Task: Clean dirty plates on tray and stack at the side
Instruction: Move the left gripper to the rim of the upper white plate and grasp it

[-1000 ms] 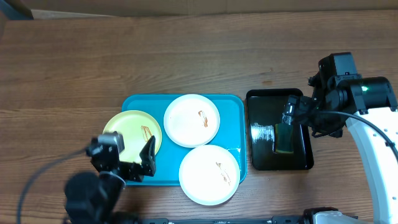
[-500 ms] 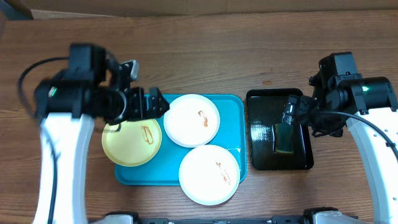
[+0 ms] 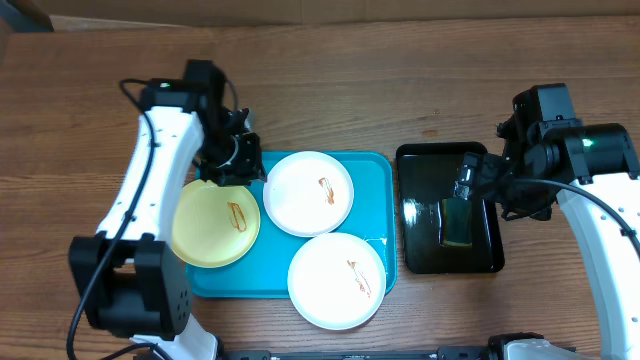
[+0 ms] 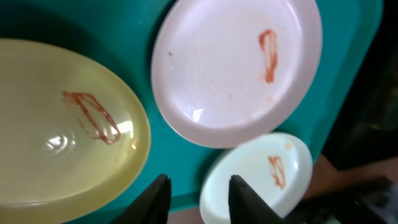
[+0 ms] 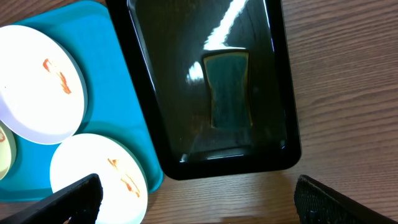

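Three smooth, round plates (image 3: 308,193), smeared orange-brown, lie on the glossy turquoise tray (image 3: 375,170). The yellow plate (image 3: 215,220) overhangs its left rim. The left pincer (image 4: 199,199), narrow and seemingly empty, hovers over the tray's far-left corner, nearest that plate. The right pincer (image 5: 199,202), wide, hangs right of the tray.

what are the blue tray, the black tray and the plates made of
Blue tray: likely plastic, smooth glossy turquoise with a moulded raised rim. Black tray: probably plastic too, very glossy, showing bright glare streaks. Plates: smooth and slightly shiny with small highlights; plastic or melamine seems likely, though ceramic cannot be ruled out.
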### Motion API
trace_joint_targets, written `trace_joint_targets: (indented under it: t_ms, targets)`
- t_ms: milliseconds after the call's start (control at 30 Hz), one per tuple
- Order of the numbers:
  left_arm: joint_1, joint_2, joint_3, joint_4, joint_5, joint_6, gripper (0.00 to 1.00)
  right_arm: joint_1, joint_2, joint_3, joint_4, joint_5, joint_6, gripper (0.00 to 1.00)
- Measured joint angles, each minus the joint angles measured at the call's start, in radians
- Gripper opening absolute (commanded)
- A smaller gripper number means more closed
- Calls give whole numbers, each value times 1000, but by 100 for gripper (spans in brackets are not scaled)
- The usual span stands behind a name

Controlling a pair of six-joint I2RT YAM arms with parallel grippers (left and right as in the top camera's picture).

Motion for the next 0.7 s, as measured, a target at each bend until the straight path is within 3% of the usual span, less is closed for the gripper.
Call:
trace_joint_targets:
  t_ms: [267, 467, 700]
  targets:
    - [-91, 48, -50, 116, -171, -83, 38, 0, 0, 0, 0, 0, 0, 100]
    - [-92, 64, -193, 279, -203, -93, 36, 0, 0, 0, 0, 0, 0, 100]
    - [-93, 69, -253, 359, -205, -97, 36, 0, 0, 0, 0, 0, 0, 100]
